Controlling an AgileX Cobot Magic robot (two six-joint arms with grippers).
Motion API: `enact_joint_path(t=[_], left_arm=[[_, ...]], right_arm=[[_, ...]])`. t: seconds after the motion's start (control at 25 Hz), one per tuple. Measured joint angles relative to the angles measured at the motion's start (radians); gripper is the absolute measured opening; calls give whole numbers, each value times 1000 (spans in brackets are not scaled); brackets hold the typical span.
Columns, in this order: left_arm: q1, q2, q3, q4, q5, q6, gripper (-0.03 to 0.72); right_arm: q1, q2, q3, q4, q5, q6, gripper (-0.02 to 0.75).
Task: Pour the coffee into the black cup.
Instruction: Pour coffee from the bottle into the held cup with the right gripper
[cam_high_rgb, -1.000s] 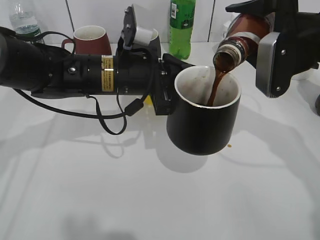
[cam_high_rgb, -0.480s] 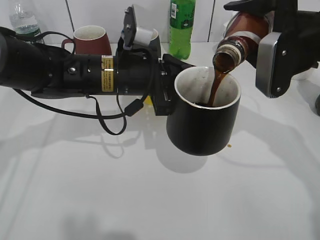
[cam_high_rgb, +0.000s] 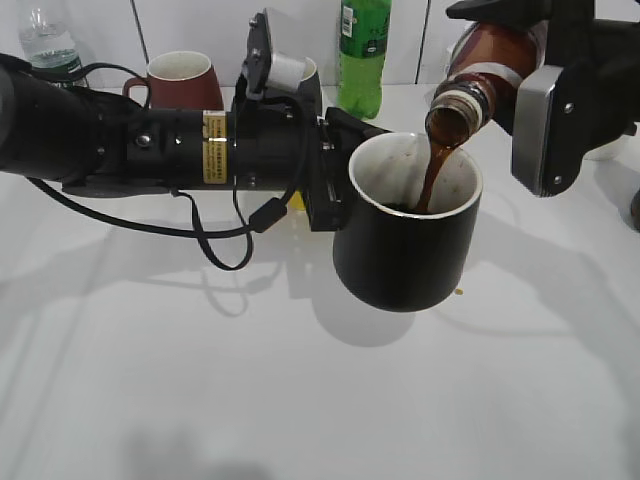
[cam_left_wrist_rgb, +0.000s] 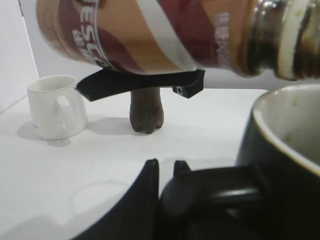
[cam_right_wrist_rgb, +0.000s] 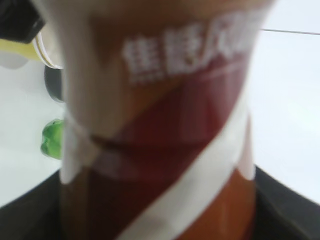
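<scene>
My left gripper (cam_high_rgb: 335, 190) is shut on the handle of the black cup (cam_high_rgb: 405, 250) and holds it above the table; in the left wrist view the fingers (cam_left_wrist_rgb: 167, 172) pinch the handle and the cup (cam_left_wrist_rgb: 285, 165) fills the right side. My right gripper (cam_high_rgb: 545, 90) is shut on the coffee bottle (cam_high_rgb: 480, 75), tilted mouth-down over the cup. A brown stream of coffee (cam_high_rgb: 432, 175) runs into the cup. The bottle's brown-and-white label shows in the left wrist view (cam_left_wrist_rgb: 150, 35) and fills the right wrist view (cam_right_wrist_rgb: 160, 120).
A maroon mug (cam_high_rgb: 185, 80), a tall green soda bottle (cam_high_rgb: 362, 55) and a clear water bottle (cam_high_rgb: 48, 40) stand along the back. A white mug (cam_left_wrist_rgb: 56, 106) and a dark brown bottle base (cam_left_wrist_rgb: 146, 112) stand beyond the cup. A small brown drop (cam_high_rgb: 460, 293) lies on the table.
Coffee keeps streaming into the cup and its level has risen slightly. The bottle has tipped a touch more. The left arm has not moved.
</scene>
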Motion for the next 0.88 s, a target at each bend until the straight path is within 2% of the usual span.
enact_joint_path(t=[0.6, 0.88], left_arm=[[0, 0, 0, 1, 0, 0, 54], [0, 0, 0, 1, 0, 0, 54]], right_arm=[[0, 0, 0, 2, -12, -43, 528], [0, 0, 0, 45, -14, -78, 528]])
